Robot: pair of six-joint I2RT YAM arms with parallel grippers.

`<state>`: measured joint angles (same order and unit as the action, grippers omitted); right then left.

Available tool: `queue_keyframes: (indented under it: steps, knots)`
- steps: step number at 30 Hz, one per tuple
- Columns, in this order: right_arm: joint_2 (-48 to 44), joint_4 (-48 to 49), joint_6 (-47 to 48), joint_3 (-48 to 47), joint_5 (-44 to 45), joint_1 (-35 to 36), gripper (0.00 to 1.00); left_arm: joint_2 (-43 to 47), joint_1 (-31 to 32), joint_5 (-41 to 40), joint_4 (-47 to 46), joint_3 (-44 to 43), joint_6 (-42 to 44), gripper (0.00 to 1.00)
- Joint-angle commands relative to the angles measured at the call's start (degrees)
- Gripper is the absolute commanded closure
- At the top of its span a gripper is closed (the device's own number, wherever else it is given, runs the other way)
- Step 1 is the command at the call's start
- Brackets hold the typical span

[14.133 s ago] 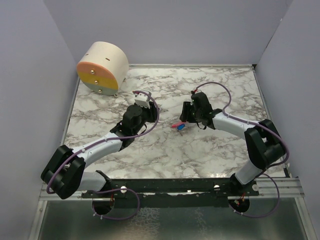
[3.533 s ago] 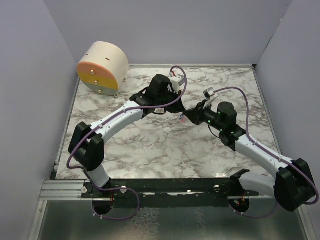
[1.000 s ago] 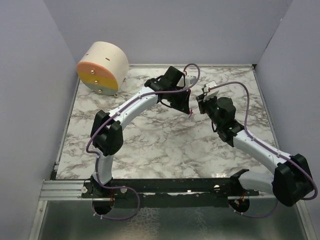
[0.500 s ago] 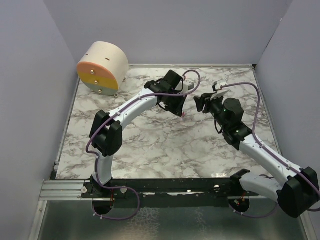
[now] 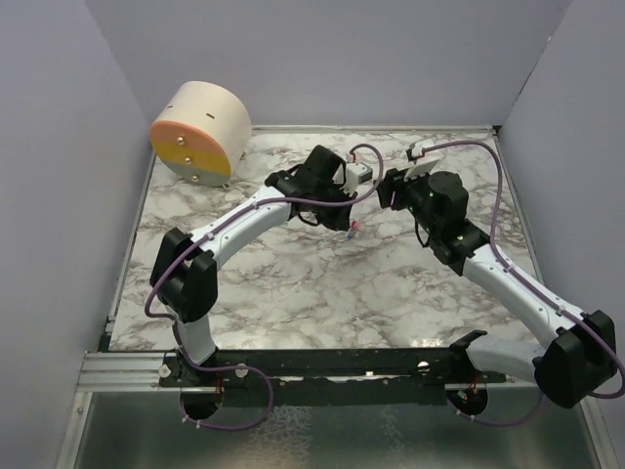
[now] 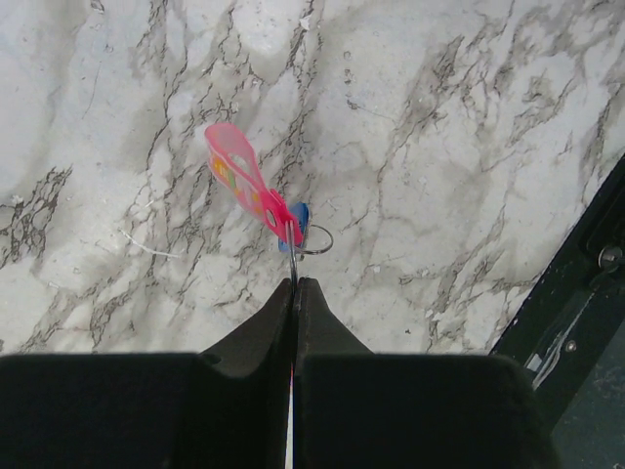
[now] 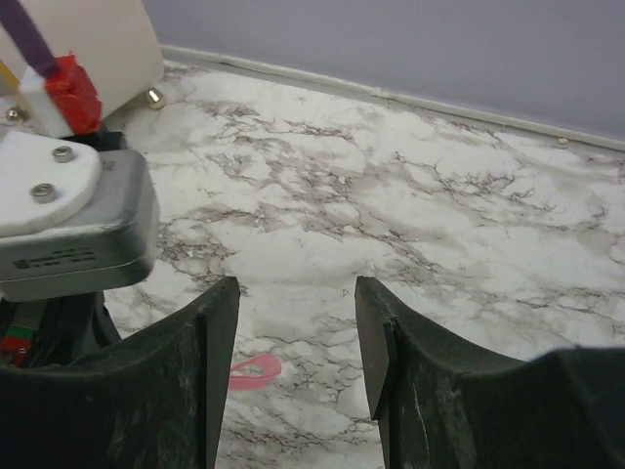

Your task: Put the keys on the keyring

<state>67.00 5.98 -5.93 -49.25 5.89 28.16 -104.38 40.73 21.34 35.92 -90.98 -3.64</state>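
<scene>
The left gripper has its jaws pressed together on the thin grey metal tip of the key. From there the pink body runs away from the fingers and slants off to the left in the wrist view, tilted rather than flat, its long axis leading out from the jaws. The blue tag shows just behind the key's lower end, with the ring beside it; I cannot tell whether the ring is on the key. From above, the key shows as a small pink spot under that gripper, around the middle of the table, nearer the far edge. The right gripper stands close by on its right, jaws apart and holding nothing. A drum sits at the far left corner. Half a second ago the right gripper was further off to the right, and the left arm's elbow has swung toward the left edge.
</scene>
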Motion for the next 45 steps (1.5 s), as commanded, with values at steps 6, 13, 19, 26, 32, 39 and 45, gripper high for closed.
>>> queue_keyframes:
  steps: [6, 13, 19, 26, 32, 39, 45]
  knots:
    - [-11.5, -4.6, 0.0, 8.9, -11.8, -0.2, 0.49, 12.6, -0.1, 3.5, -16.5, 18.1, -5.2, 1.00]
    - [-16.4, -12.3, 0.1, 8.8, -16.7, -0.2, 0.51, 14.6, 0.0, 9.7, -14.7, 17.8, -5.4, 1.00]
    - [-20.0, -8.3, -2.4, 13.2, -22.4, -0.2, 0.53, 20.1, 0.1, 6.4, -14.1, 19.9, -6.9, 1.00]
    - [-18.8, -8.6, -4.5, 13.1, -29.6, -0.2, 0.51, 25.6, 0.7, 7.7, -14.1, 23.7, -7.8, 1.00]
    - [-21.4, -2.0, -7.5, 17.5, -32.2, -0.2, 0.51, 28.5, 1.3, 10.6, -13.9, 26.6, -6.8, 1.00]
    - [-20.8, 0.4, -6.1, 18.8, -34.2, -0.2, 0.51, 31.4, 1.7, 10.1, -13.9, 28.1, -6.3, 1.00]
    - [-20.2, 5.5, -7.9, 20.4, -38.5, -0.2, 0.51, 33.1, 2.7, 8.8, -13.8, 29.1, -7.6, 1.00]
